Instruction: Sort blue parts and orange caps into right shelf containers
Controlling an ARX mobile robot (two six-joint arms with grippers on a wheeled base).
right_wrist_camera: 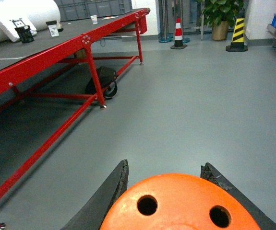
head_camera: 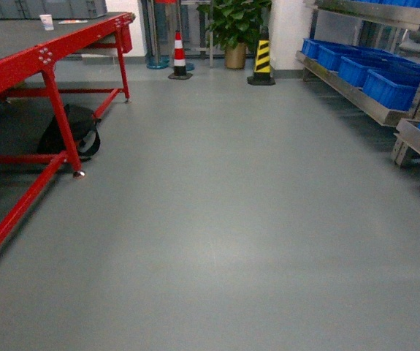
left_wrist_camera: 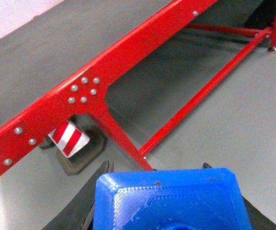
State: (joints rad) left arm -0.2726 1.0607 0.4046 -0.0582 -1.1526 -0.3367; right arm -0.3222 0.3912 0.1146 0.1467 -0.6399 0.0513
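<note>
- Head view: no arms visible. Blue crates (head_camera: 387, 86) sit on the metal shelf (head_camera: 356, 95) along the right edge of the floor (head_camera: 217, 219); red table (head_camera: 45, 55) on the left, cones and a potted plant at the far wall. Robot looks mid-transit, shelf not yet reached.
- Left wrist view: left gripper (left_wrist_camera: 169, 201) closed around a blue part (left_wrist_camera: 171, 199), carried near the red table frame, a striped cone (left_wrist_camera: 69, 139) beneath; arm tucked, angled down.
- Right wrist view: right gripper (right_wrist_camera: 169, 201) clamps an orange cap (right_wrist_camera: 181, 206), holed top facing the camera, held low over bare floor for carrying.

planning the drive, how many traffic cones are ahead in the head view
2: a red-and-white cone by the far wall, and a yellow-and-black cone right of it beside the potted plant. Others may be hidden.
</note>
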